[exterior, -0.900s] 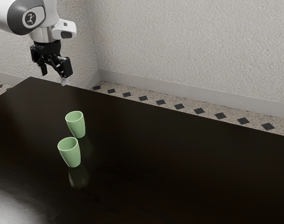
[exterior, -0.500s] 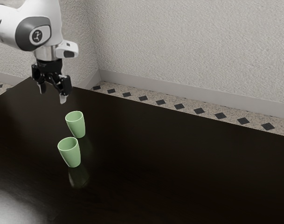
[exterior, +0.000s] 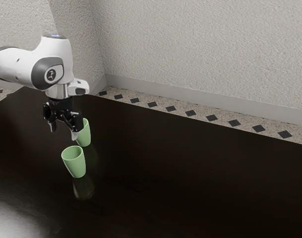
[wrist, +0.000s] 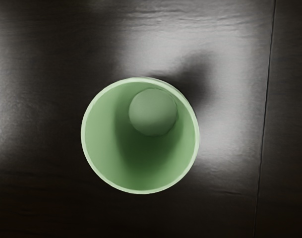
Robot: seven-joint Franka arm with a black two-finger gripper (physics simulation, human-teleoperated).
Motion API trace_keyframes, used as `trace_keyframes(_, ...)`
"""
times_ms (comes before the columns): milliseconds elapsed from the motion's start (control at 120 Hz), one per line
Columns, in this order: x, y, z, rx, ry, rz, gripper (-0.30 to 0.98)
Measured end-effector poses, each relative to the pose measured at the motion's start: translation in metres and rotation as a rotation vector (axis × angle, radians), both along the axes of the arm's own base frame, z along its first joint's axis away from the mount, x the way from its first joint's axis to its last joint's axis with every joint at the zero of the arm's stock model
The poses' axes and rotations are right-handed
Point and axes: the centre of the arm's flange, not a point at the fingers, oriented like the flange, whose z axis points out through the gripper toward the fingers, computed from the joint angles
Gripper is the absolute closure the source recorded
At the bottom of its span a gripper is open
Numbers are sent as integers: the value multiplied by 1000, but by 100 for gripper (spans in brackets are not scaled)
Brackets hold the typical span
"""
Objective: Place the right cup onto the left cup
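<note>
Gripper [exterior: 64, 131] spread and empty, it hangs above the table [exterior: 200, 178], fingers apart with nothing between them. In the exterior view both cups stand upright on the wood, near each other but apart: the near cup [exterior: 76, 167], closer to that camera, and the far cup [exterior: 85, 137], partly hidden behind a finger. In the wrist view an open rim [wrist: 141, 192] lies under the hand, bare inside down to its base; I take it to be the near cup's. Judging by the way the arm [exterior: 24, 67] reaches, the near cup is the right one, the one to be moved, and the far cup is the left, which should receive it.

As for progress, the hand looks roughly lined up over its target, and that seems to be all that is done. Neither cup is gripped, lifted or stacked. What is left is nearly the whole job: lower around the wall, close, raise the cup clear, carry it over the other, set it down in the mouth and let go.
</note>
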Motion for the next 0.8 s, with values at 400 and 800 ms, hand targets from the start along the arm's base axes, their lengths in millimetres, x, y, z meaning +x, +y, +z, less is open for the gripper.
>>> trace_keyframes(400, 10, -9, -53, -13, -25, 24, 0)
trace_keyframes(800, -4, -23, -82, -44, -28, 73, 0)
